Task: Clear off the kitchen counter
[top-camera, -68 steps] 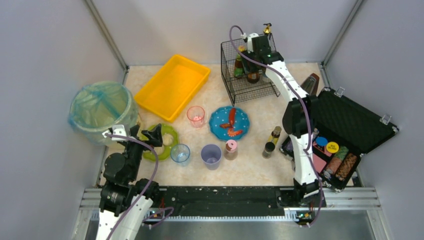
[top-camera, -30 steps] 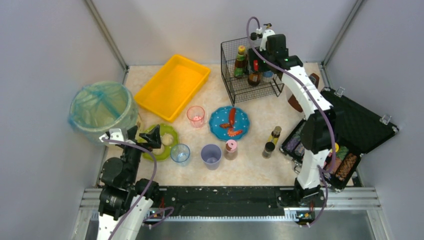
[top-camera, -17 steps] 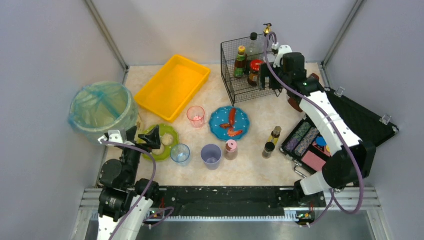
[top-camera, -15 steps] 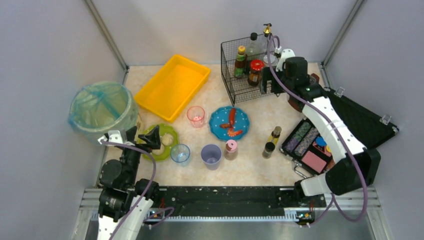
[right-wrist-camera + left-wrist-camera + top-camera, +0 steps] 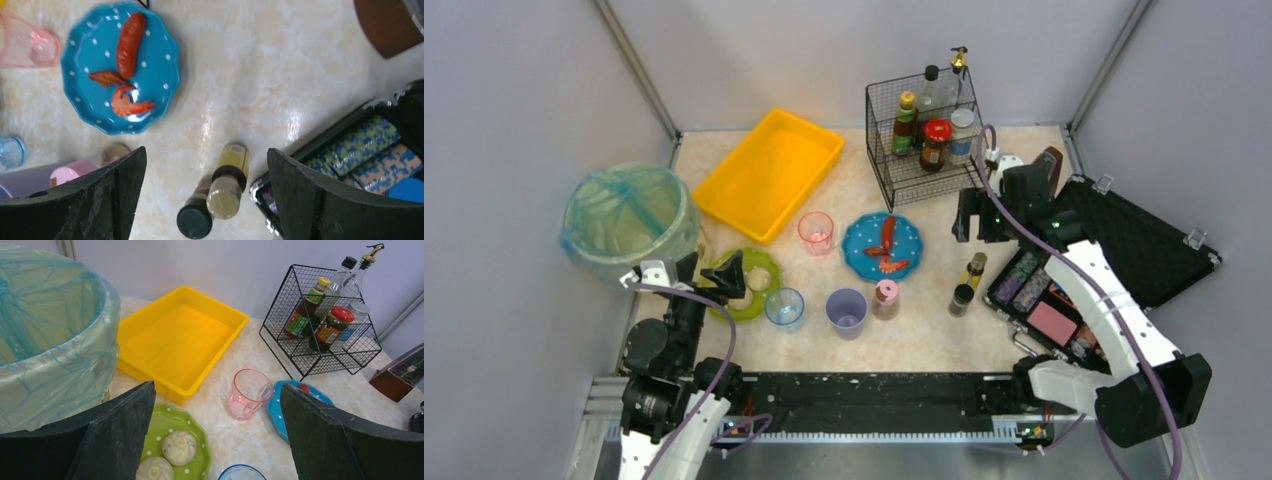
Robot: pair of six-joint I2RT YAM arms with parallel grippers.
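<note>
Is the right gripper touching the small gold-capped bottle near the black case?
Apart. Right wrist view: the small gold-capped bottle stands between the fingers of the open right gripper, clear of both.

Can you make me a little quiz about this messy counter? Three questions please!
1. True or false: the yellow tray has nothing in it.
2. What lies on the blue plate? A) two buns B) a sausage and a shrimp C) a cup
3. What stands inside the wire rack?

Key: 1 true. 2 B. 3 bottles and jars.
</note>
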